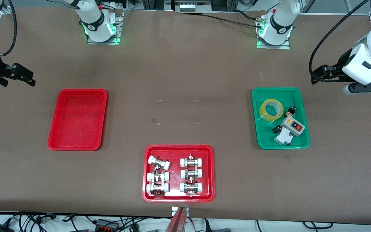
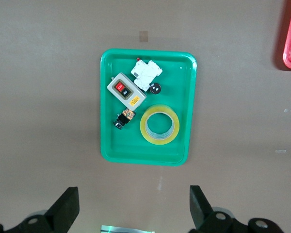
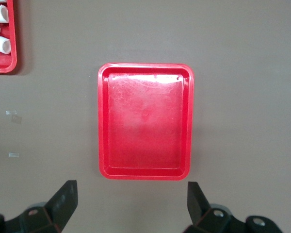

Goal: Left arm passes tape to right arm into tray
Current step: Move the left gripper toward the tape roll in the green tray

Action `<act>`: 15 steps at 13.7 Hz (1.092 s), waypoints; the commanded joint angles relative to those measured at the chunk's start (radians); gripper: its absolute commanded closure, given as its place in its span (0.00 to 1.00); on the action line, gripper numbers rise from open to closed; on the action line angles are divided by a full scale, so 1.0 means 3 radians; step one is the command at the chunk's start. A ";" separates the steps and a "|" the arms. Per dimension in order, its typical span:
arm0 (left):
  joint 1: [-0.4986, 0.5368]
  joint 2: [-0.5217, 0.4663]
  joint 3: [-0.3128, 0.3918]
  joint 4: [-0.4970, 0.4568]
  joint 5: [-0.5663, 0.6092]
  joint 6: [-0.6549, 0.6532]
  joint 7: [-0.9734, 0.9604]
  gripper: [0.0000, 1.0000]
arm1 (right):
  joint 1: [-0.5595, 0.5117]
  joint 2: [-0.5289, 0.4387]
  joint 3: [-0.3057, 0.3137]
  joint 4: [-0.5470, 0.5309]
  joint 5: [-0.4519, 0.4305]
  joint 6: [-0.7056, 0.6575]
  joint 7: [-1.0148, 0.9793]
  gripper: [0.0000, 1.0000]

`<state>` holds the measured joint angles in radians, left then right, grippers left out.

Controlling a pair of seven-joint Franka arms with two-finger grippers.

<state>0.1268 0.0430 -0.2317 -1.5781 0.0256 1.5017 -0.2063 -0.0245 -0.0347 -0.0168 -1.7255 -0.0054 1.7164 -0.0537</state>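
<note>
Translucent yellow packing tape roll lies in the green plastic tray, toward ten o'clock of a grey switch box. At the right arm's end of the brown counter sits the plain red rectangular tray. Left gripper and right gripper wait high, jaws wide apart.

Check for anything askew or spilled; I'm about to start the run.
Nothing stands out. The tape lies in the green tray among switch parts, the red tray holds nothing, and the fittings sit in their own tray.
</note>
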 commanded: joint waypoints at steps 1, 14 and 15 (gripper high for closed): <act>0.0027 -0.0072 0.0000 -0.0068 -0.0050 0.0016 0.0038 0.00 | -0.0010 -0.0084 0.0010 -0.0062 0.0003 -0.0005 -0.0061 0.00; 0.0180 0.0346 -0.0025 -0.0129 -0.0024 0.0408 0.0038 0.00 | -0.0015 -0.0048 0.0010 -0.0021 0.0018 0.0000 -0.0061 0.00; 0.0236 0.0398 -0.0020 -0.0225 -0.0014 0.0541 0.0038 0.00 | -0.0015 -0.0048 0.0010 -0.0021 0.0028 -0.0025 -0.0061 0.00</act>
<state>0.1639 0.1176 -0.2308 -1.6150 0.0241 1.6061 -0.2057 -0.0246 -0.0361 -0.0168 -1.7254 -0.0054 1.7166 -0.0542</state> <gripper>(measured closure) 0.000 0.000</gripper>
